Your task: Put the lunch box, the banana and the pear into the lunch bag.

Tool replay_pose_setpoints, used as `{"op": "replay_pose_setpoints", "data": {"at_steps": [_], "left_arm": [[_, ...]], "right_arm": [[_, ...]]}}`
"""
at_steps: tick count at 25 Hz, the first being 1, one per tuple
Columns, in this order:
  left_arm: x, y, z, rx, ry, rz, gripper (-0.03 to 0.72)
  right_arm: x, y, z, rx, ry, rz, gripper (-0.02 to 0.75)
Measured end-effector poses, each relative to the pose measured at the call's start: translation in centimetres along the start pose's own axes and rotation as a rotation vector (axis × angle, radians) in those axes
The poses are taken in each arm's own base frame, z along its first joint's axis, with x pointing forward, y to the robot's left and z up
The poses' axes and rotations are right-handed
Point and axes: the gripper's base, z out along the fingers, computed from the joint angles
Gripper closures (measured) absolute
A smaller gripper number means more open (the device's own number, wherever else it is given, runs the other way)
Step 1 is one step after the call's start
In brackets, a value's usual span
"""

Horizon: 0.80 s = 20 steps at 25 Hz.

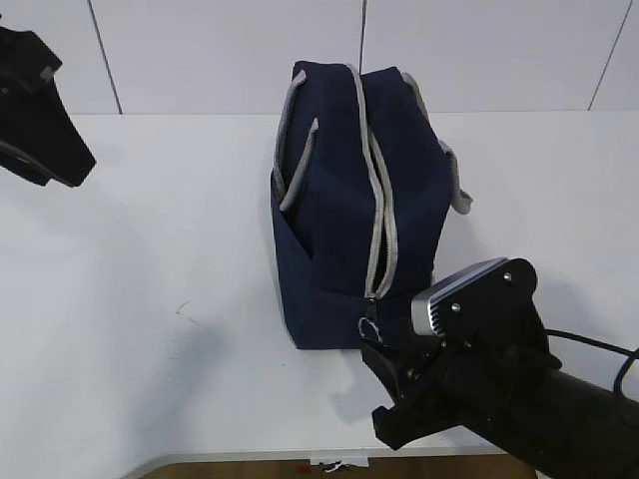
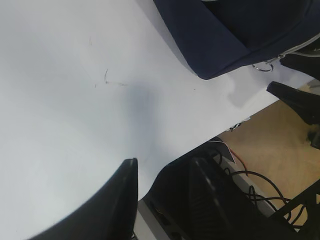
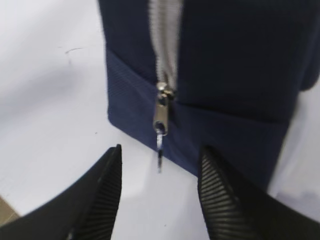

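Note:
The navy lunch bag stands on the white table, its grey zipper open down to the near end. The ring zipper pull hangs at the bag's near bottom edge. My right gripper is open just in front of the pull; in the right wrist view the pull hangs just beyond and between the fingertips, untouched. My left gripper is open and empty above the table's front edge, its arm raised at far left. The lunch box, banana and pear are out of view.
The bag's grey webbing handles hang on both sides. The table's front edge is close under my right arm. Cables and a frame lie below the edge. A white wall stands behind the table.

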Motion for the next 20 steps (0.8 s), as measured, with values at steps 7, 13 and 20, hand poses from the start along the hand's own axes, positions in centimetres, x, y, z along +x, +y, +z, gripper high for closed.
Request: {"op": "replay_pose_setpoints", "data": {"at_steps": [7,13,20], "left_arm": [[0.0,0.0,0.0,0.000,0.000,0.000,0.428],[0.0,0.0,0.0,0.000,0.000,0.000,0.432],[0.0,0.0,0.0,0.000,0.000,0.000,0.442]], "right_arm": [[0.6,-0.1,0.7,0.019,-0.010,0.018,0.362],[0.9,-0.2,1.0,0.024,-0.022,0.022,0.362],[1.1,0.1,1.2,-0.004,-0.012,0.022,0.362]]}}
